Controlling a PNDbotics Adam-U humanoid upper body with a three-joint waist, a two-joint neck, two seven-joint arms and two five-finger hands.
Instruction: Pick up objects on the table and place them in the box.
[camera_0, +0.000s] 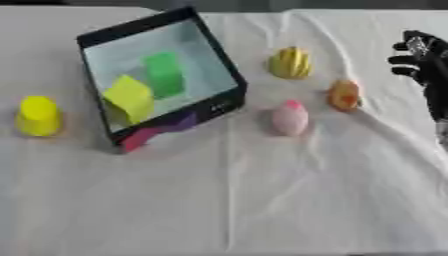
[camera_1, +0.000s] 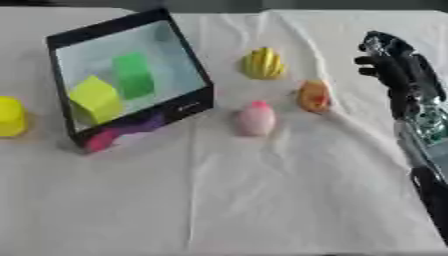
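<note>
Our right hand (camera_1: 394, 67) hovers at the right edge over the white-clothed surface (camera_0: 262, 200), fingers loosely curled and holding nothing; our left hand is out of view. The black-rimmed box (camera_0: 214, 55) sits upper left, holding a green block (camera_0: 164, 74) and a yellow block (camera_0: 129, 97); a yellow cup (camera_0: 38, 116) stands left of it; a yellow ridged object (camera_0: 290, 63), an orange object (camera_0: 345, 95) and a pink object (camera_0: 290, 118) lie between the box and our hand.

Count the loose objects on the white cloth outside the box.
4: yellow cup-shaped object left of the black-rimmed box; yellow ridged fruit, orange one and pink one to its right.
</note>
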